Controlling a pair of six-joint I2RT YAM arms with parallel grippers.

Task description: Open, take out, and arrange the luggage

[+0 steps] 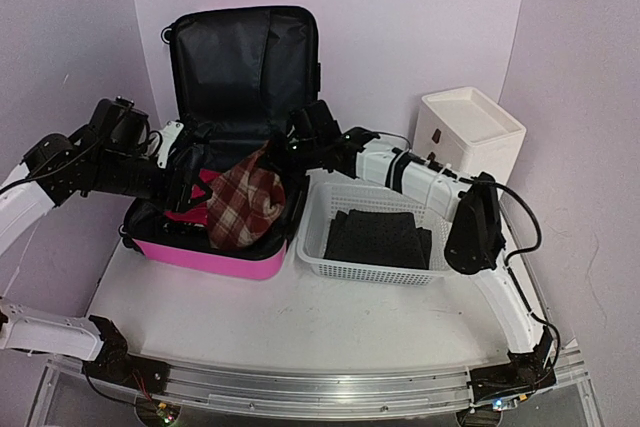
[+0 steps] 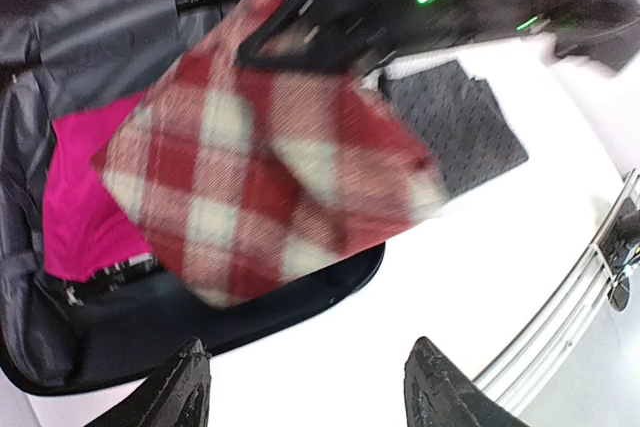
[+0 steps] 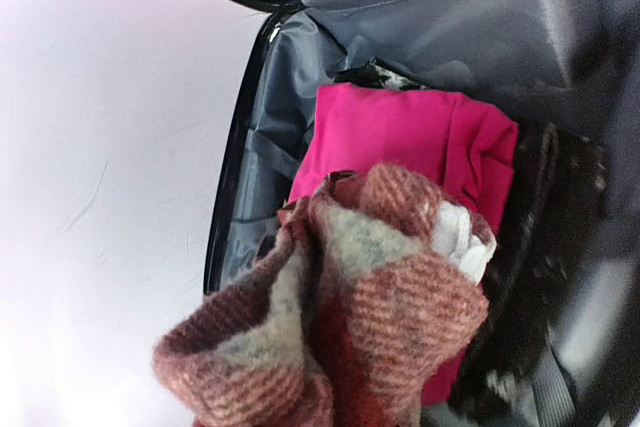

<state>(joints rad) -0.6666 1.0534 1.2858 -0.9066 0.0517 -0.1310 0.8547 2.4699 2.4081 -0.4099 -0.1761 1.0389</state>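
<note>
The top camera sits high up behind the arms and looks down on the whole table (image 1: 300, 317) from far off. Each wrist camera looks from very close. The left one looks down into the luggage (image 2: 80, 37); the right one too. All three see the same plaid cloth (image 1: 245, 209).

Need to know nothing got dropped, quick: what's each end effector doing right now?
Left end effector: open, holding nothing.
Right end effector: closed on the red plaid cloth.
</note>
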